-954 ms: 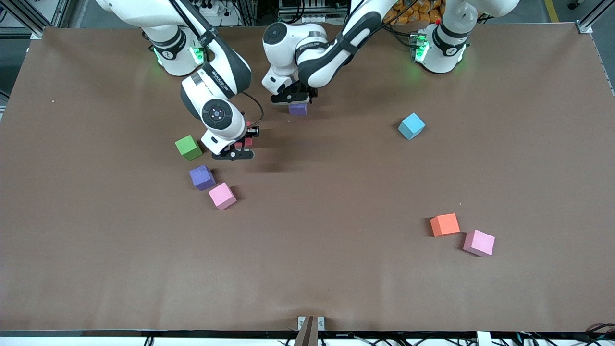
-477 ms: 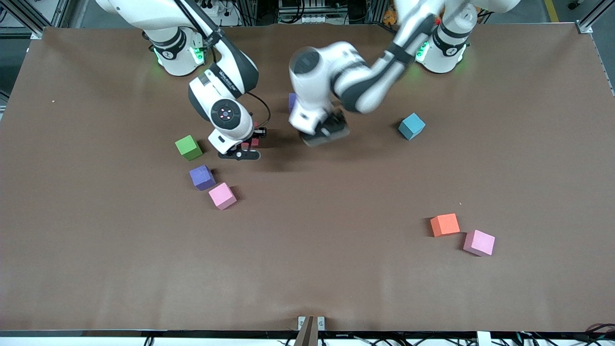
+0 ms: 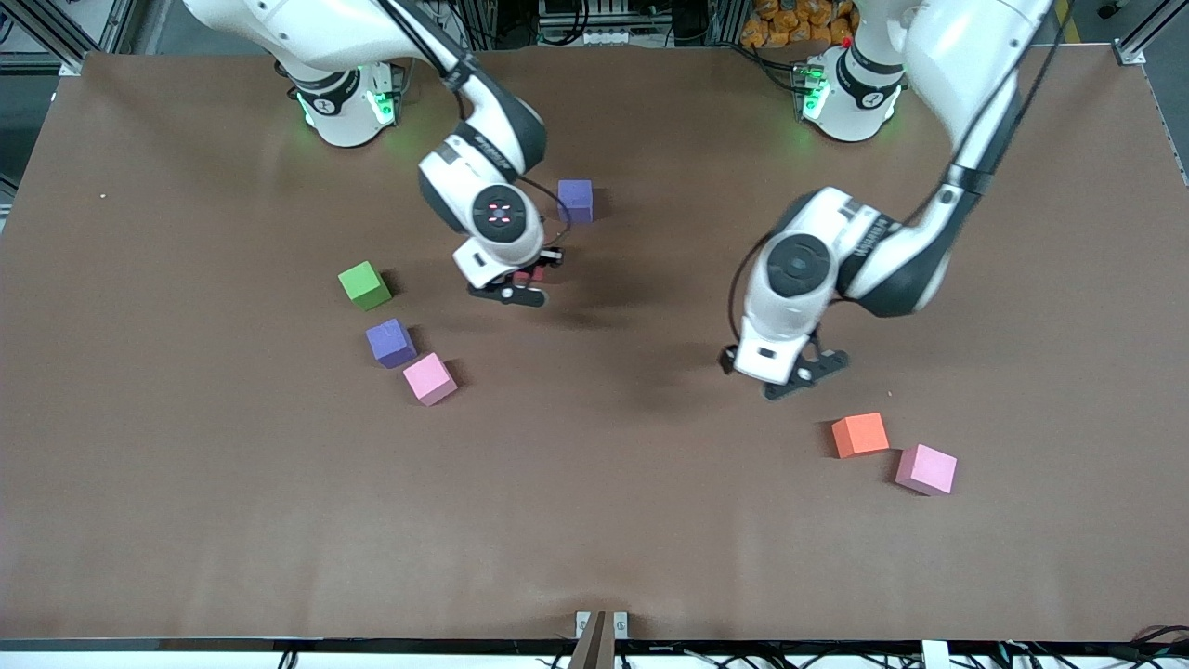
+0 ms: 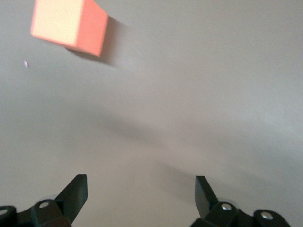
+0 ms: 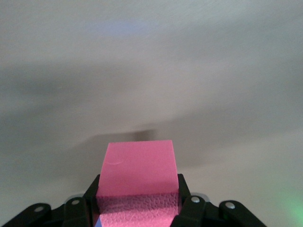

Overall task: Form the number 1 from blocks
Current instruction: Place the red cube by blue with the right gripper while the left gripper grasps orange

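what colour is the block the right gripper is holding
Red, looking pinkish-red up close: the block sits clamped in the right gripper, clearest in the right wrist view.

Seven foam blocks (image 3: 859, 435) in view, scattered; red one (image 5: 138, 182) tool-held.

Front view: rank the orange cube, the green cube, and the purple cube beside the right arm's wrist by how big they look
1. Orange cube and green cube: they look about alike, so no ranking between them.
2. Purple cube: looks slightly smaller, but it lies farthest from the camera, so true size may match.
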